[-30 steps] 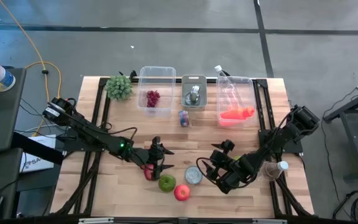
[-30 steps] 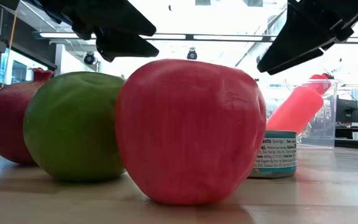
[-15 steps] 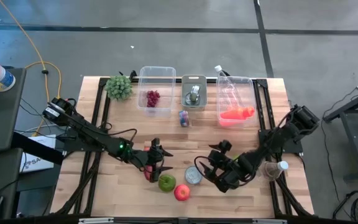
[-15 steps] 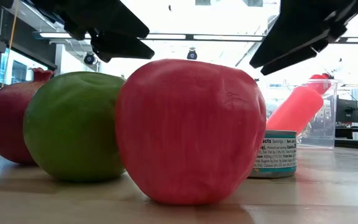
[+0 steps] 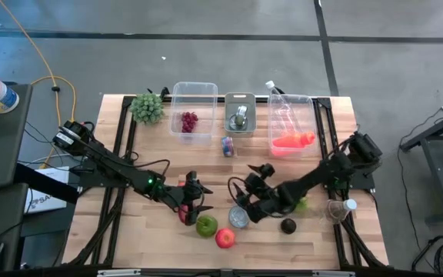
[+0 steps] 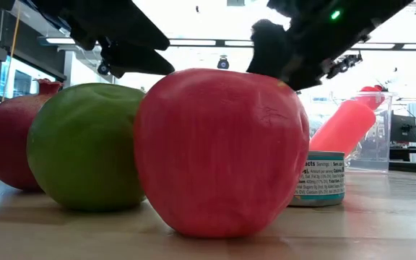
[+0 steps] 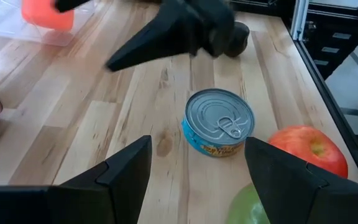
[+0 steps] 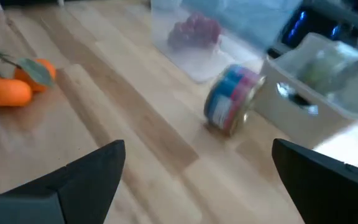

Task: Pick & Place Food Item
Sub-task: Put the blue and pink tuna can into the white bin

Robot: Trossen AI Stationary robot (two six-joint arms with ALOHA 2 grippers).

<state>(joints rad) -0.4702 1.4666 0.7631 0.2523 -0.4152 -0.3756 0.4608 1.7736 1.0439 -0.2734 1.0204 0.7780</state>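
The wooden table (image 5: 152, 158) carries it all. Left gripper (image 5: 193, 201) hangs fingers parted, empty, over the pomegranate (image 5: 184, 213), green apple (image 5: 206, 226) just beside, red apple (image 5: 225, 238) past that. Right gripper (image 5: 246, 201) is spread wide, holding nothing, just above the small tin can (image 7: 219, 122); its label shows "Servings" in the low view, the rest too small to read. A dark avocado (image 5: 288, 225) lies near the right arm.
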